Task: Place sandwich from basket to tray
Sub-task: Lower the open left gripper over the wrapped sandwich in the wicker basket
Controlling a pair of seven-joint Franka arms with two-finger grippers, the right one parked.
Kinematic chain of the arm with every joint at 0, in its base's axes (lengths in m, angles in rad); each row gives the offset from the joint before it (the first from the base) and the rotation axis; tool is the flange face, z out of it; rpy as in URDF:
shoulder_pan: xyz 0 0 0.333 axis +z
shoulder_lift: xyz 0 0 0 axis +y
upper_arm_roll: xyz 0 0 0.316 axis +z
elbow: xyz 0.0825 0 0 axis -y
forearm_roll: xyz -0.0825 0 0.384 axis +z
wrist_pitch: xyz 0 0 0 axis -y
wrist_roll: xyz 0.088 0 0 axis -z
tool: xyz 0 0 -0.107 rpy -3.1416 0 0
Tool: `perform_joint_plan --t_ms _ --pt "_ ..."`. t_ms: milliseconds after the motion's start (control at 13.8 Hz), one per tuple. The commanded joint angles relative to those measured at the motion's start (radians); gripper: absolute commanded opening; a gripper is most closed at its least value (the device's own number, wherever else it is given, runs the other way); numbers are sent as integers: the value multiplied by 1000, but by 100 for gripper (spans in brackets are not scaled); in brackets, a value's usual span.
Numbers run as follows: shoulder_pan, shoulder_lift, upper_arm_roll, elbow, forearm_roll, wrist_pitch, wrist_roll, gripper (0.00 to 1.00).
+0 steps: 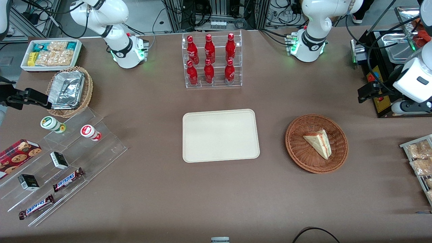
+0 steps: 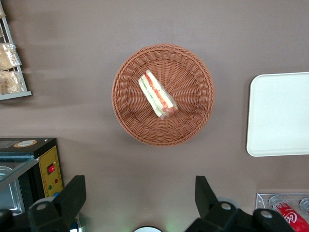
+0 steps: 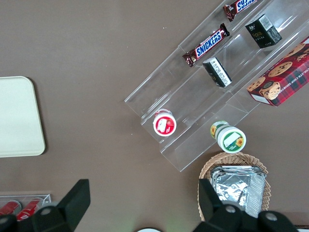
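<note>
The sandwich (image 1: 319, 143) is a pale wedge with red and green filling, lying in the round reddish-brown basket (image 1: 300, 148) on the brown table. The empty cream tray (image 1: 221, 135) lies flat beside the basket, toward the parked arm's end. My left gripper (image 1: 367, 91) hangs high above the table, farther from the front camera than the basket and toward the working arm's end. In the left wrist view the gripper (image 2: 140, 195) is open and empty, with the sandwich (image 2: 158, 95), the basket (image 2: 193, 82) and the tray's edge (image 2: 280, 113) below it.
A clear rack of red bottles (image 1: 213, 60) stands farther from the front camera than the tray. A black appliance (image 1: 381, 67) is beside my gripper. A wire rack of snack packets (image 1: 420, 158) is at the working arm's end. A tan basket of foil containers (image 1: 69, 89) and a clear stepped stand (image 1: 60, 168) lie toward the parked arm's end.
</note>
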Motion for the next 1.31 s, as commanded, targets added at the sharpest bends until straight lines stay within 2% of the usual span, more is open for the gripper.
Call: perform_joint_plan --t_ms 0,218,436,582,945,1236 --pt "-26 1 34 15 6 -19 8 100" --pt "-34 20 31 14 18 11 -9 100" --pt "-29 22 33 -57 15 77 -21 100" --pt "-28 17 33 -161 17 187 -93 100" --pt "-25 -36 33 -518 18 594 -303 100" --pt "-23 -30 33 -650 4 776 -585 100"
